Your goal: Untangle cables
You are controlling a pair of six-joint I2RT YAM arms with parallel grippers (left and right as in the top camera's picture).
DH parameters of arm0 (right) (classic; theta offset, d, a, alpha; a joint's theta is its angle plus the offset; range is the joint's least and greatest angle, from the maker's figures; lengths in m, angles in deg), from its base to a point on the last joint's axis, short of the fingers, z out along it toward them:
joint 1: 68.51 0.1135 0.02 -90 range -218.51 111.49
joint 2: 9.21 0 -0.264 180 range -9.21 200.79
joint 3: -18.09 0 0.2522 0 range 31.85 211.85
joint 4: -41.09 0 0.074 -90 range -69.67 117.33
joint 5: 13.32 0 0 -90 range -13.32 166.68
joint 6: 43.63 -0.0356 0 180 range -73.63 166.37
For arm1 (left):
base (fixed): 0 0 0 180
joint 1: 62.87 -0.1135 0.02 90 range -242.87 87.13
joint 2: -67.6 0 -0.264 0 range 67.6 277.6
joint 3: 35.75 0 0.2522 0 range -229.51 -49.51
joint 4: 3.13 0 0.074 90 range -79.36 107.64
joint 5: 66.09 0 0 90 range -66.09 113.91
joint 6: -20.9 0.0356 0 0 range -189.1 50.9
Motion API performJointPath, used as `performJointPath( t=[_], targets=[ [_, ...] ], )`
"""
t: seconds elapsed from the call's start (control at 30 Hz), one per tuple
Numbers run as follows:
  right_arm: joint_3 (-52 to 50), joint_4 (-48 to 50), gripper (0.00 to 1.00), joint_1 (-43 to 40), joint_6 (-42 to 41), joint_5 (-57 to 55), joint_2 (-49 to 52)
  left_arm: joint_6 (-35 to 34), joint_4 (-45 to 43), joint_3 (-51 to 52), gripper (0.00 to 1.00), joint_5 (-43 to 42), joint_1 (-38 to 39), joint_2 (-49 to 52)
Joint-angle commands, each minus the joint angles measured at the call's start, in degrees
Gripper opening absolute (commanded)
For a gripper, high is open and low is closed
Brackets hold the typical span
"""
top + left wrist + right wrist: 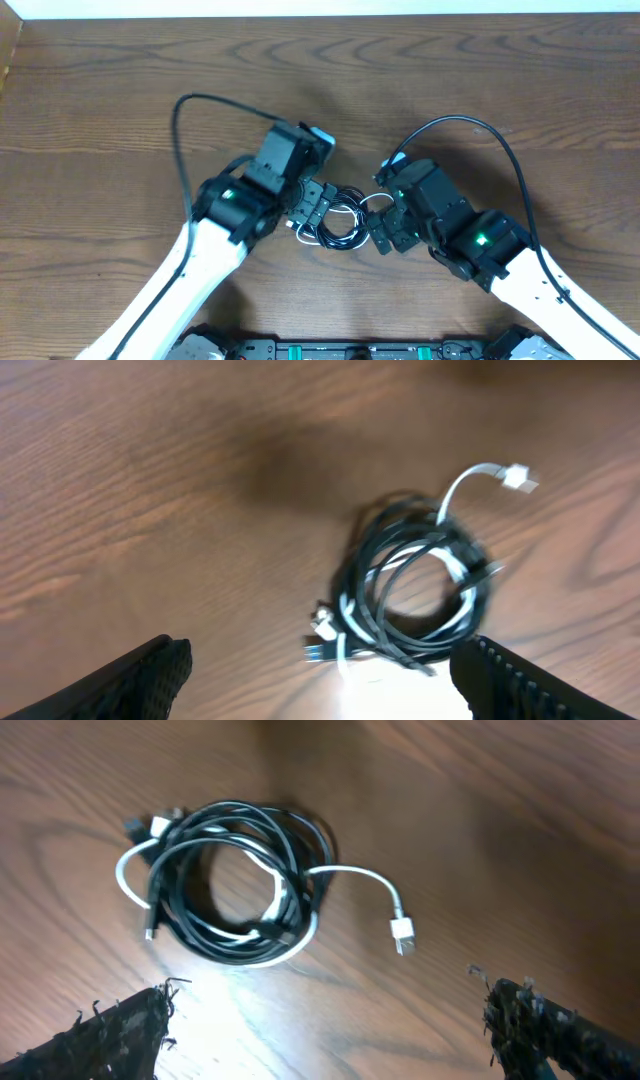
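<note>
Black cable [215, 818] and white cable [350, 872] are wound tog in one small coil, flat on the table [520, 790] betw the two arms. Left gripper [320, 660] and right gripper [328, 995] are both spread wide w/ nothing in them. Cords look light and floppy, so prob the whole coil drags along. I'd pinch the white tail near its plug [402, 930], since it sticks out free.

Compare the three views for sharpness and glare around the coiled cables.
Left wrist: the coiled black and white cables look soft, with glare on the brown wooden table just below them. Right wrist: the coil is sharper, with similar glare. Overhead: evenly lit, but the coil is tiny.
</note>
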Motion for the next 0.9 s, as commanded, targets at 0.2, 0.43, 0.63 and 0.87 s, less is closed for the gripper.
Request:
performJointPath(
  t=[0.2, 0.43, 0.63, 0.87],
  targets=[
    [0.7, -0.31, 0.99, 2.32, -1.9, -4.02, -3.32, 13.81, -3.89, -0.37, 0.73, 2.19, 0.17, 13.77],
    [0.7, 1.11, 0.99, 2.32, -2.14, -4.0, -4.35, 13.77, -6.45, -0.35, 0.67, 1.88, 0.17, 19.74],
    [0.7, 2.36, 0.99, 2.32, -2.14, -4.02, -4.33, 14.01, -9.49, -0.35, 0.75, -3.76, 0.17, 20.2],
    [0.7, 1.95, 0.99, 2.32, -2.16, -4.28, -4.33, 14.03, -10.05, -0.35, 0.76, -9.18, 0.17, 20.2]
  ],
)
